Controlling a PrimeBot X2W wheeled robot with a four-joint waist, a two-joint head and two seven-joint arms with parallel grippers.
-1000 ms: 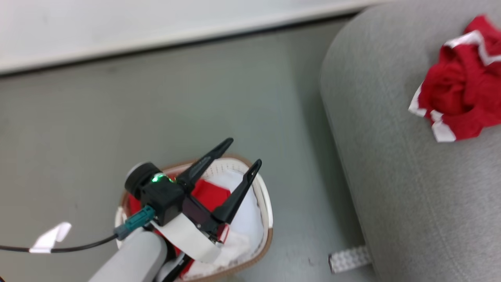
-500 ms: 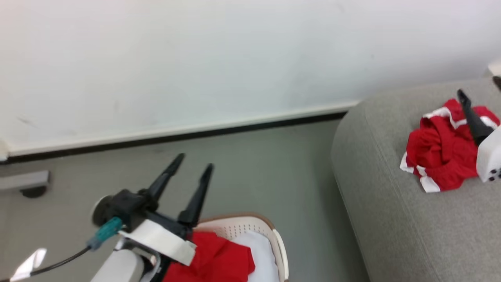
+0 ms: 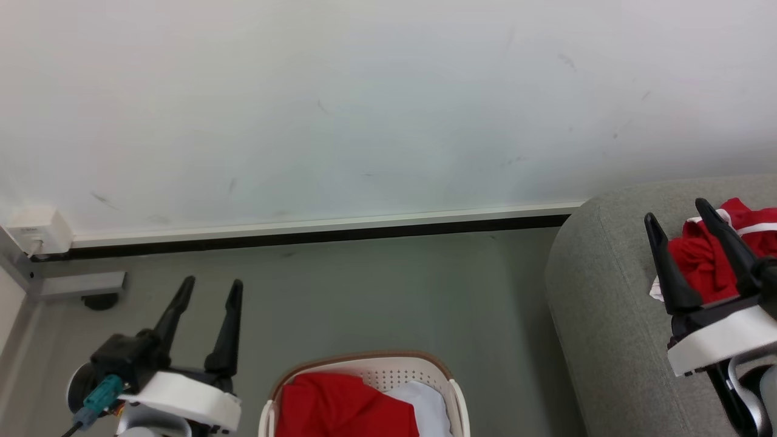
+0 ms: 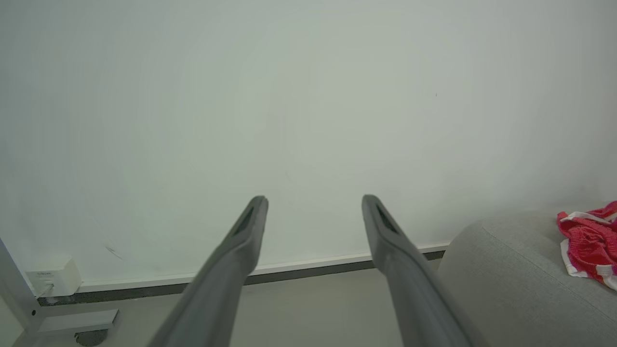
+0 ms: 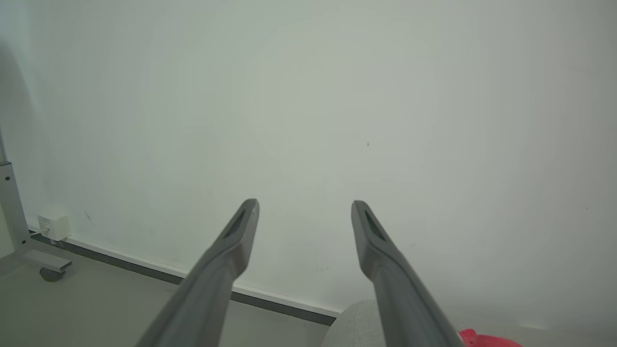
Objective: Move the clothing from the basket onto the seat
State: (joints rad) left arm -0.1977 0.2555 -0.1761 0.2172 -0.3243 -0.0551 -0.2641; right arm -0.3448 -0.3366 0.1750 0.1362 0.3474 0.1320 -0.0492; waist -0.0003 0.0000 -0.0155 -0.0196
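The cream basket point(image 3: 446, 379) with a tan rim sits at the bottom middle of the head view, with red clothing point(image 3: 343, 406) and white fabric point(image 3: 428, 409) inside. Another crumpled red garment with white trim point(image 3: 707, 267) point(image 4: 585, 243) lies on the grey seat point(image 3: 607, 315) point(image 4: 520, 279) at the right. My left gripper point(image 3: 211, 286) point(image 4: 313, 202) is open and empty, raised left of the basket and pointing at the wall. On the right, my right gripper point(image 3: 677, 212) point(image 5: 303, 205) is open and empty too, in front of the garment on the seat.
A white wall with a dark baseboard point(image 3: 315, 233) runs across the back. A grey metal frame foot with a caster point(image 3: 91, 291) point(image 5: 46, 267) and a white wall box point(image 3: 33, 233) stand at the far left. Grey floor point(image 3: 376, 297) lies between the basket and the wall.
The head camera has tilted up, so the basket and seat sit lower in the picture. My left gripper rose out of the basket, empty. My right gripper has come into view by the seat.
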